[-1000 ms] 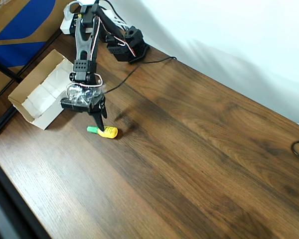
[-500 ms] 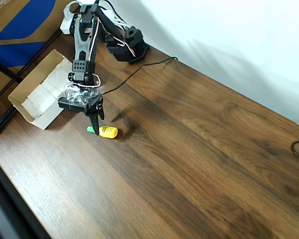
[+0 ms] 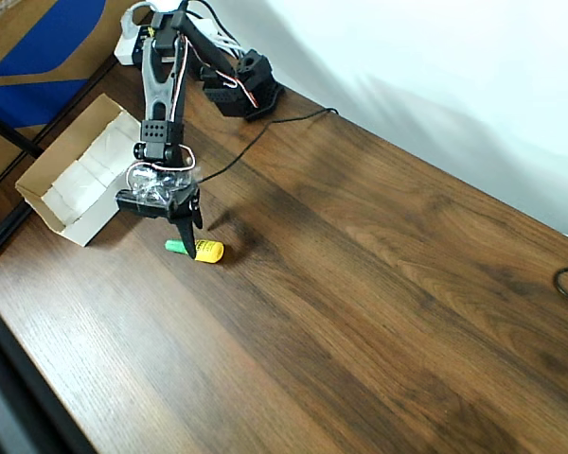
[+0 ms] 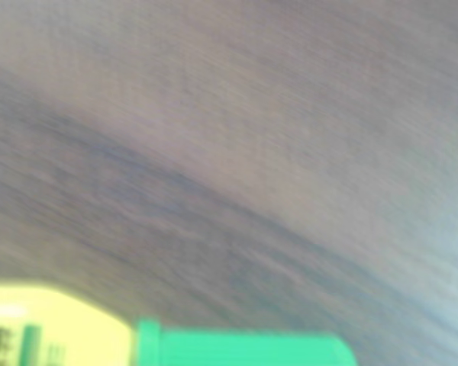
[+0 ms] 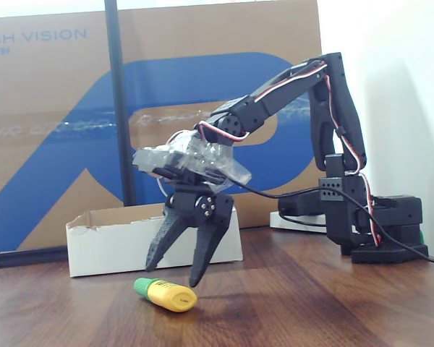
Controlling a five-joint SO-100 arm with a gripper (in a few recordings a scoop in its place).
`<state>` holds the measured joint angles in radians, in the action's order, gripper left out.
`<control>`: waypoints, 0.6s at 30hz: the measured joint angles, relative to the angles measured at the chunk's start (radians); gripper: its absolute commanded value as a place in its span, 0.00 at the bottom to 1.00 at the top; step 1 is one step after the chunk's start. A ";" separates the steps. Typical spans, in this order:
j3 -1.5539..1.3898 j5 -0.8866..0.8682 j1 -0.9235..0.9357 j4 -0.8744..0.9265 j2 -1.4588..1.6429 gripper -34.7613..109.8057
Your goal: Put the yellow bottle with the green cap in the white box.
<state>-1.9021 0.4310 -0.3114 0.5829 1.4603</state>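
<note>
Lying outside white box [image 5: 116,246]: yellow bottle [image 5: 166,295]

Looks like a lab/hobby bench: wood-grain counter [image 3: 360,284], loose cable [image 3: 265,132], big printed cardboard carton [image 5: 58,108] behind, white wall [image 3: 454,57].

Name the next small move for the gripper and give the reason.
Probably lower straight down, then close. The gripper hangs open just above the bottle, which lies on its side on the table, fingertips not yet beside it. The box comes afterwards.
</note>
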 measured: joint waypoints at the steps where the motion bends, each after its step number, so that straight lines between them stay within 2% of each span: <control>1: 0.000 0.003 0.006 0.000 0.000 0.51; 18: -0.041 0.104 0.120 -0.020 -0.020 0.50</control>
<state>-1.9436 0.5354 -0.1917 0.5630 1.4404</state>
